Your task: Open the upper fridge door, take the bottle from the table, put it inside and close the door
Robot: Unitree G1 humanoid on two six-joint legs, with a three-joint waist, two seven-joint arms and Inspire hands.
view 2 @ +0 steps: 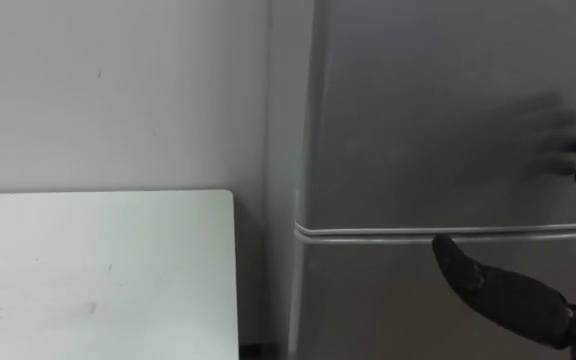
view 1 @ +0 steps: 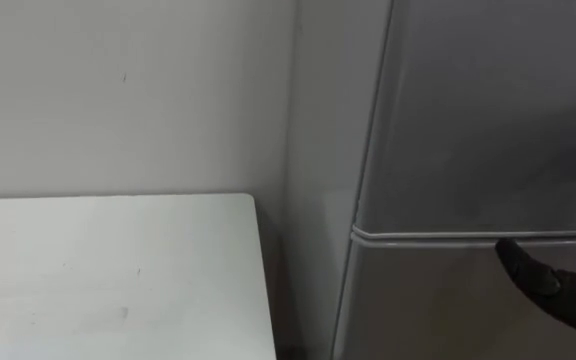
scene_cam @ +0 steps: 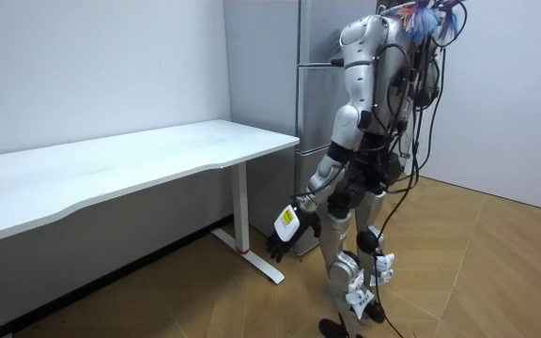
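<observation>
Two empty hands: the spread right hand (view 2: 503, 288) hovers by the tall grey fridge (view 2: 368, 190), frame right; the left hand (scene_cam: 287, 237) hangs relaxed. Step, seemingly: opening its upper door (view 2: 438, 100), needing an edge grip; the bottle I cannot place.

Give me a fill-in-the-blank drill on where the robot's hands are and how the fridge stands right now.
1. Both doors of the fridge are ___.
2. The open right hand is held up at the seam between the two ___.
3. The white table stands on the robot's ___ side.
4. The left hand hangs ___ the level of that table's top.
Missing words: shut; doors; left; below.
</observation>
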